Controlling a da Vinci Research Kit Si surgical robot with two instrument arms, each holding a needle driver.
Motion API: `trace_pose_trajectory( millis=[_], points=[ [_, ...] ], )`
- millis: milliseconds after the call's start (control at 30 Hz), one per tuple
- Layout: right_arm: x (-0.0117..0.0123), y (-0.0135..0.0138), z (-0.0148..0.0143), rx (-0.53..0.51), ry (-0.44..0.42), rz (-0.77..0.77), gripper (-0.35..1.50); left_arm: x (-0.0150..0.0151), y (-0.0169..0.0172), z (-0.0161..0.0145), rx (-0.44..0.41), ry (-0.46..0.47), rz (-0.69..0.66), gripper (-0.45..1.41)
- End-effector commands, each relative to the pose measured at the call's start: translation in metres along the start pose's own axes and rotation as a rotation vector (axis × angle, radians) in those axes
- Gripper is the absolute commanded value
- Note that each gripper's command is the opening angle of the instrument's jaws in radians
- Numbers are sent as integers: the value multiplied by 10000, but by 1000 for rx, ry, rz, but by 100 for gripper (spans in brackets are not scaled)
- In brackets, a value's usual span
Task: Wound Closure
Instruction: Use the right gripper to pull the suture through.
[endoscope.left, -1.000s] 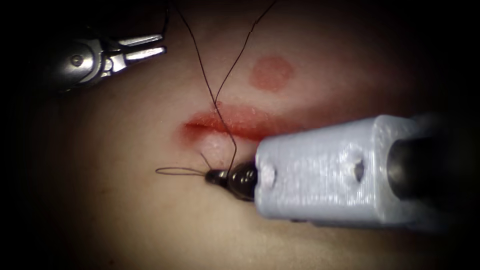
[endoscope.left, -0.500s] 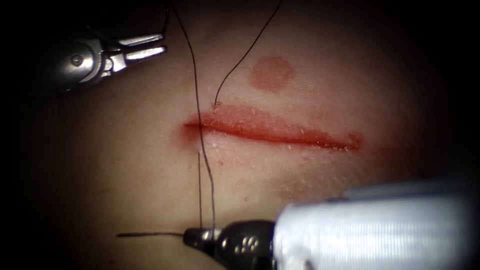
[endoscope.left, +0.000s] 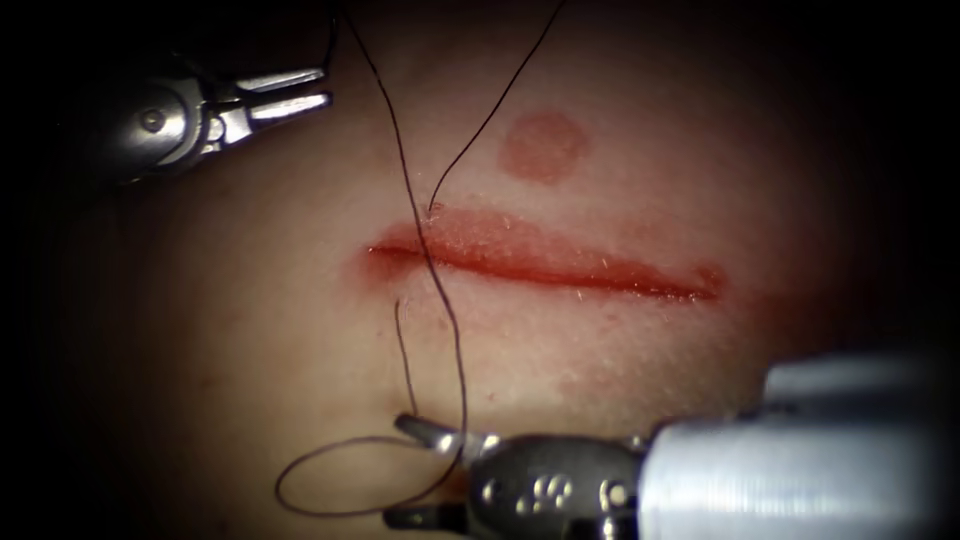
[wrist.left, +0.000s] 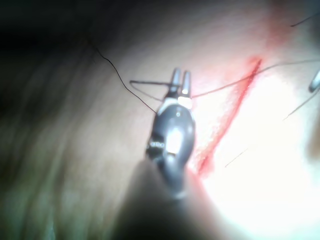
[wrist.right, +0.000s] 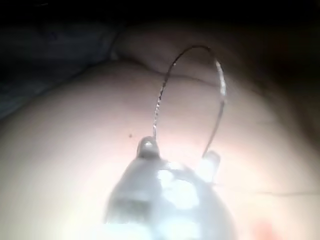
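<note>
Our right tool (endoscope.left: 415, 475) now gapes, releasing the thread (endoscope.left: 445, 300), which slackens; our left tool (endoscope.left: 290, 92) holds the needle, jaws slightly parted.

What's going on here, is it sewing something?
Yes, two robot tools are practising closing a cut in the tissue. The right tool sits below the cut's left end with its jaws open, and a loop of thread lies around them, ungripped. The thread crosses the cut near that end. The left tool hovers up and to the left, slightly open and holding the needle.
</note>
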Motion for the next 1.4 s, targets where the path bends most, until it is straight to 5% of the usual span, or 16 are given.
trace_pose_trajectory(
  millis=[33,133,200,267,300,500,600,767,900,1133,1367,1400],
  points=[
    [5,-14,-12,13,7,-19,149,-6,0,6,-1,1,1,-35],
    [19,-37,-55,55,29,-58,149,-7,0,6,-1,2,1,-35],
    [28,-63,-134,16,-39,-76,149,-7,0,5,-2,2,0,-35],
    [30,-67,-151,11,-45,-77,149,-7,0,5,-2,2,0,-35],
    [34,-74,-189,2,-59,-79,149,-7,0,5,-2,2,0,-35],
    [31,-59,-250,-93,-82,-51,145,-6,-1,6,-1,2,0,-35],
    [5,-33,-230,-109,-149,-32,137,-5,-1,3,-3,2,-1,-35],
    [-28,-4,-191,-117,-145,-20,137,-1,-4,-11,-2,14,-7,-35],
    [-73,39,-137,-147,-163,-15,137,19,13,-58,-4,15,-11,-35],
    [-65,86,-97,-182,-99,-23,120,40,91,-125,-74,-28,15,-35],
    [-79,103,-34,-111,-86,-66,128,25,122,-137,-118,-38,16,-35],
    [-91,101,-1,-59,-89,-94,128,19,123,-135,-121,-36,14,-35]
  ],
)
